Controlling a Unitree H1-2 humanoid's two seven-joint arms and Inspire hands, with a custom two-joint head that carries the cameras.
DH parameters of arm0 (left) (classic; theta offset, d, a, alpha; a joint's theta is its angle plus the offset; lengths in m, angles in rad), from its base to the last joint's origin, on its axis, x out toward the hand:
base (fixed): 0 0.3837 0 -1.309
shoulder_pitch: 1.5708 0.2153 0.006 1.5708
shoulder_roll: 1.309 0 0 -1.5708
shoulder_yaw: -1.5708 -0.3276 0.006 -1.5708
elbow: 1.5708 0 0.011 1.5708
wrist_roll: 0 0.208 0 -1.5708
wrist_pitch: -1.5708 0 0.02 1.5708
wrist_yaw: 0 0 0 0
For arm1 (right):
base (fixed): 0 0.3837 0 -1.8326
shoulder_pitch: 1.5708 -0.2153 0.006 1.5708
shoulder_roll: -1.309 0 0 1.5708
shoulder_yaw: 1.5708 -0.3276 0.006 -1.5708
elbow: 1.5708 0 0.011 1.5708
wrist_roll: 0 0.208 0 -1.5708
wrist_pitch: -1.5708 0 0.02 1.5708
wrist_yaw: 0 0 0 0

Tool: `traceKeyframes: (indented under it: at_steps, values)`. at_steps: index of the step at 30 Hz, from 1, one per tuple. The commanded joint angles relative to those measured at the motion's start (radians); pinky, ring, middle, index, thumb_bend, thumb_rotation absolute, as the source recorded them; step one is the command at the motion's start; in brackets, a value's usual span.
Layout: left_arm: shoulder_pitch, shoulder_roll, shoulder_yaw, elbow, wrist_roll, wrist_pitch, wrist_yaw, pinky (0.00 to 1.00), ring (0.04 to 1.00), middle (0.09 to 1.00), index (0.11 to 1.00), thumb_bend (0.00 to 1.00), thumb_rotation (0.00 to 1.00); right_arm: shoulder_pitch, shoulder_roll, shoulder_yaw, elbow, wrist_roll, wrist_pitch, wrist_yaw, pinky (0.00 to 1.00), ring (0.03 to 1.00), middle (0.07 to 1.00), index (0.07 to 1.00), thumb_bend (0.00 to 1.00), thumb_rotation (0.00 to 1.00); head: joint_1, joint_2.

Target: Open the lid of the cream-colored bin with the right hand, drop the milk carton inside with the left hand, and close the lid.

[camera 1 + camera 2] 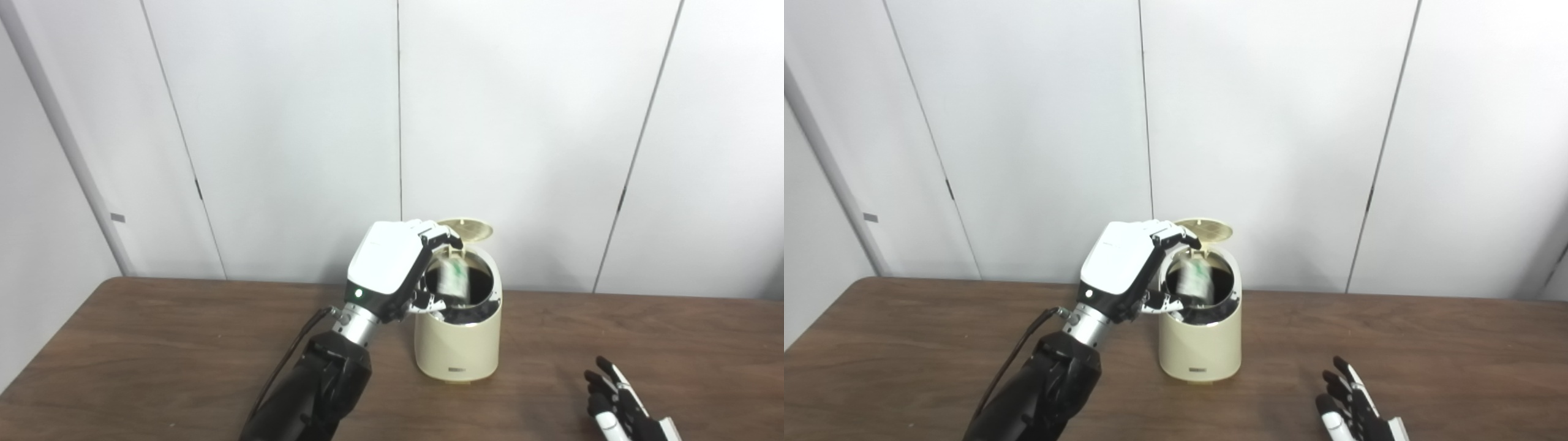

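Note:
The cream-colored bin [458, 343] stands mid-table with its round lid [467, 228] tipped up at the back. Its dark mouth is uncovered. A green-and-white milk carton [453, 278] shows blurred inside the mouth, tilted, just below the rim. My left hand [398, 269] hovers at the bin's left rim, palm toward the opening. Its fingers [442, 236] are curled above the carton, the thumb is below, and neither appears to touch it. My right hand [1350, 401] lies low at the table's front right, fingers apart and holding nothing.
The brown wooden table [153, 355] reaches back to a white panelled wall [294, 122]. A black cable [288, 358] runs along my left forearm. Bare tabletop lies between the bin and my right hand.

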Motion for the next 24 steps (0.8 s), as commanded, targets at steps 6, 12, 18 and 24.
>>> traceKeyframes:
  at_steps: [6,12,18,24]
  values:
    - [-0.044,0.015,0.003,-0.041,0.008,0.019,-0.018,0.56,0.663,0.696,0.692,1.00,0.06,-0.024,-0.007,-0.004,-0.020,0.009,-0.028,-0.001,0.81,0.884,0.878,0.938,0.50,0.87,0.002,0.000]
    - [-0.040,0.012,0.011,-0.042,-0.017,-0.011,0.007,0.55,0.641,0.668,0.654,0.98,0.01,-0.027,-0.009,-0.008,-0.012,0.016,-0.030,0.000,0.82,0.887,0.881,0.944,0.49,0.87,0.001,-0.001]
    - [-0.026,-0.013,0.060,-0.025,-0.131,-0.123,0.095,0.41,0.438,0.525,0.496,0.50,0.00,-0.026,-0.011,-0.007,-0.010,0.022,-0.034,-0.002,0.82,0.889,0.882,0.941,0.51,0.88,0.001,-0.001]
    - [-0.009,-0.016,0.107,-0.078,-0.252,-0.191,0.070,0.36,0.419,0.504,0.479,0.48,0.00,-0.023,-0.016,-0.006,-0.007,0.015,-0.042,-0.004,0.82,0.891,0.887,0.948,0.49,0.88,-0.004,0.005]
